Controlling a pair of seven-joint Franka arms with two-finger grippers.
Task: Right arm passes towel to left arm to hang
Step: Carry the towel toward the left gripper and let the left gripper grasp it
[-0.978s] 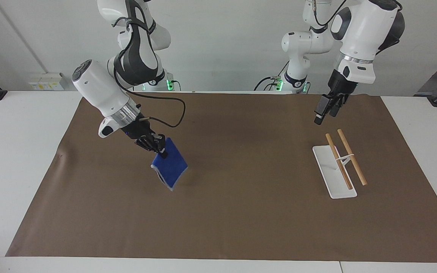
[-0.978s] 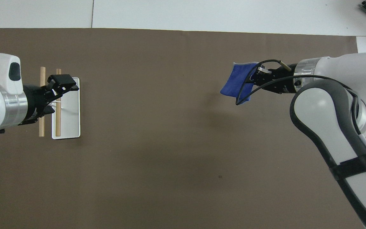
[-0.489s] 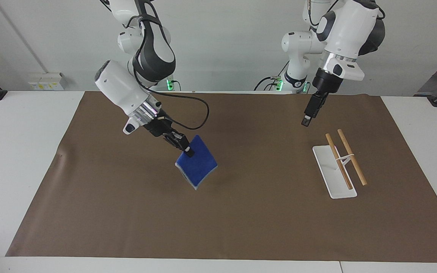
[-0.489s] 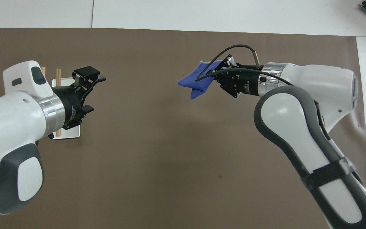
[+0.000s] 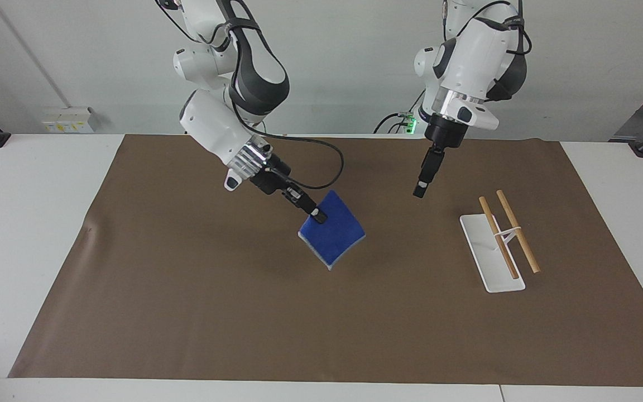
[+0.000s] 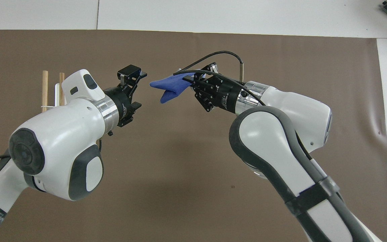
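gap: left pincer (image 5: 420,190) & towel (image 5: 332,237) apart, air btwn free | obstacle: right pincer (image 5: 318,216) clamps towel's upper corner, cable loop above it | rack (image 5: 499,240) w/ 2 rods stands twd left arm's end of counter (image 5: 31,234), apart from both pincers | mat (image 5: 243,312) mid bare

Bright even overhead light, soft faint shadows on the brown mat (image 5: 187,312); sharp focus, no glare

White wall (image 5: 344,56), brown-matted table (image 5: 37,234)
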